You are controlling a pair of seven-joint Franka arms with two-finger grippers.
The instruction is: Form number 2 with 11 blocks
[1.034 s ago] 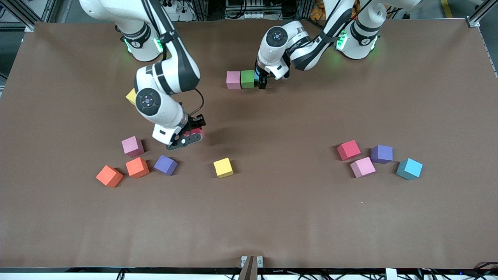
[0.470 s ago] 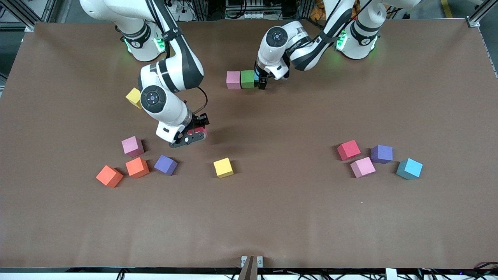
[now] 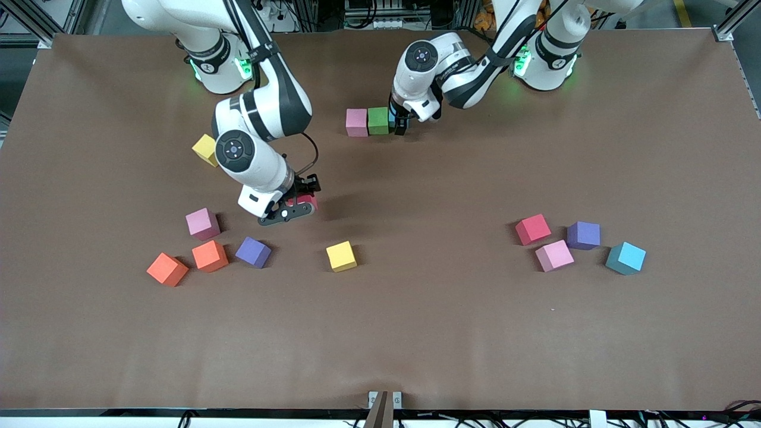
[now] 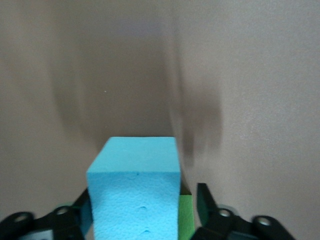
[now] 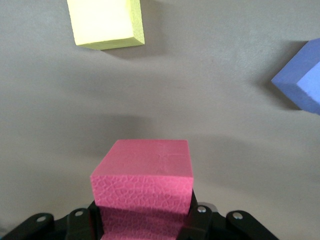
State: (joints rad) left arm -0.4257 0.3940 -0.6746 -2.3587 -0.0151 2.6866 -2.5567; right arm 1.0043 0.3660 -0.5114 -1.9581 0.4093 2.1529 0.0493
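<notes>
Your left gripper [image 3: 399, 126], jaws loosely astride the blue cube [image 4: 134, 192] beside the green cube [image 3: 378, 120], may drag it out of the row on lifting, while your right gripper [image 3: 295, 206] carries a clamped red cube [image 5: 144, 187] over bare table.

Bare brown table [image 3: 428, 196] is lying open around the right gripper [image 3: 295, 205]; a purple block [image 3: 253, 251] and yellow block [image 3: 341, 256] are sitting near it.
</notes>
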